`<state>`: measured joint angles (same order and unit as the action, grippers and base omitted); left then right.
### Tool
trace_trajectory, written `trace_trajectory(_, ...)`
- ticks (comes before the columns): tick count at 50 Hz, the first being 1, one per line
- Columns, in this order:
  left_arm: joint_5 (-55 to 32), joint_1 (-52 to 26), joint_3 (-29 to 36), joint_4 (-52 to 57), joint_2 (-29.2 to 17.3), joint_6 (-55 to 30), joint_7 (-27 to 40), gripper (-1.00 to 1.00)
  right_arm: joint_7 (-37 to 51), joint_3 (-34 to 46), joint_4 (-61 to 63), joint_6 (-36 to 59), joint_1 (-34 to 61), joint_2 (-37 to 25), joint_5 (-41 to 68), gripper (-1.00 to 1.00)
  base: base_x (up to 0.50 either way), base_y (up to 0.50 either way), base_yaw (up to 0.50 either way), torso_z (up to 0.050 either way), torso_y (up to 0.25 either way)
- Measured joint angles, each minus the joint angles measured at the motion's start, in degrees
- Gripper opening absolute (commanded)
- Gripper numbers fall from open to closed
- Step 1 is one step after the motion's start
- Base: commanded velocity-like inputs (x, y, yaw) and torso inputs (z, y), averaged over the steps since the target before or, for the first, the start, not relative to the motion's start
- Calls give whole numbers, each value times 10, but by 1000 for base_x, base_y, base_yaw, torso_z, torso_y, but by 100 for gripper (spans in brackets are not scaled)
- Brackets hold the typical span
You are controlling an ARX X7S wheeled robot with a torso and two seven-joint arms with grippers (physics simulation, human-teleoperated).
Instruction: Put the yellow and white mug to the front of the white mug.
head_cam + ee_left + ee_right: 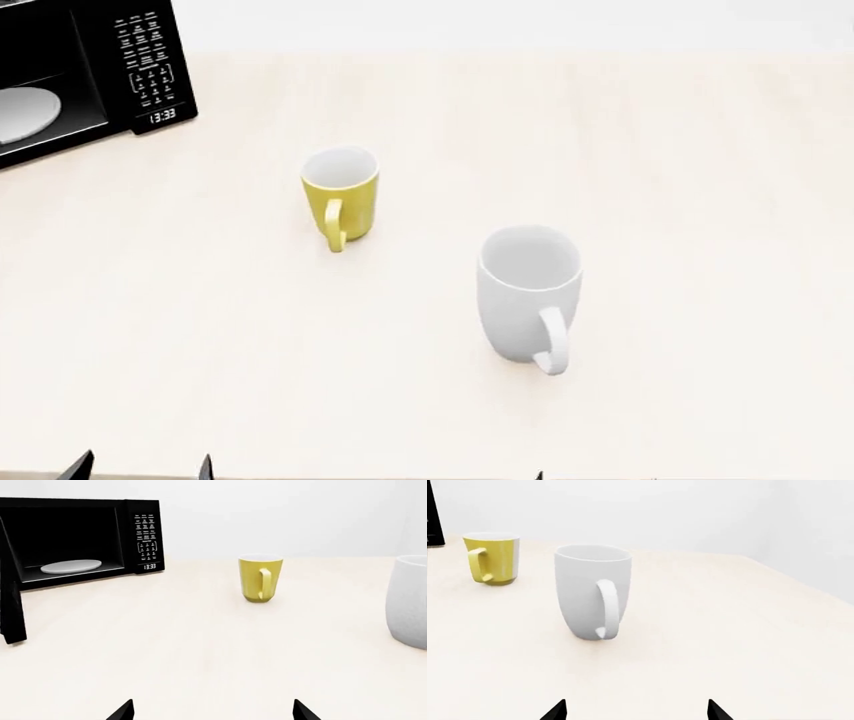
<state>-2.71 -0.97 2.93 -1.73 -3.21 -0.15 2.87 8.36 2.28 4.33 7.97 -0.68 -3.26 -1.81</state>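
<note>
Yellow and white mug (342, 195), small ceramic-looking cylinder with a yellow loop handle, stands upright on the pale wooden table (694, 180), handle turned toward you. It sits well apart from the taller plain white mug (529, 290), further back and to its left in the head view. A black microwave (80, 70) with its door open stands at the far left corner.

Your left gripper (212, 711) shows only two dark fingertips, spread wide with nothing between them, still short of the yellow mug. Your right gripper (636, 711) reads the same: tips parted, empty, facing the white mug's handle.

Nothing is grasped yet; the job looks to be at its start.

Risks, as judged from here:
- The handle faces the approach, so fingers closing across it may twist the mug or slip off.
- A low approach could shove the mug back instead of enclosing it.
- The target spot lies on the near side of the white mug; carrying across too low could clip its rim or handle and tip it.
</note>
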Motion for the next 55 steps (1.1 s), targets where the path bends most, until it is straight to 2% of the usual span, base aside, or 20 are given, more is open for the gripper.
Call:
trace_trajectory(16, -12, -1, 4, 20, -24, -3, 15, 100, 47, -37, 87, 26, -37, -29, 3, 100, 414, -291, 0, 0, 0)
trace_trajectory(39, -42, -3, 8, 20, -42, 8, 15, 100, 85, -35, 131, 17, -63, -47, -14, 100, 500, -64, 0, 0, 0)
trace_trajectory(55, -45, -8, 17, 10, -48, 9, 23, 100, 104, -32, 134, 35, -62, -47, -11, 100, 6, 0, 0, 0, 0)
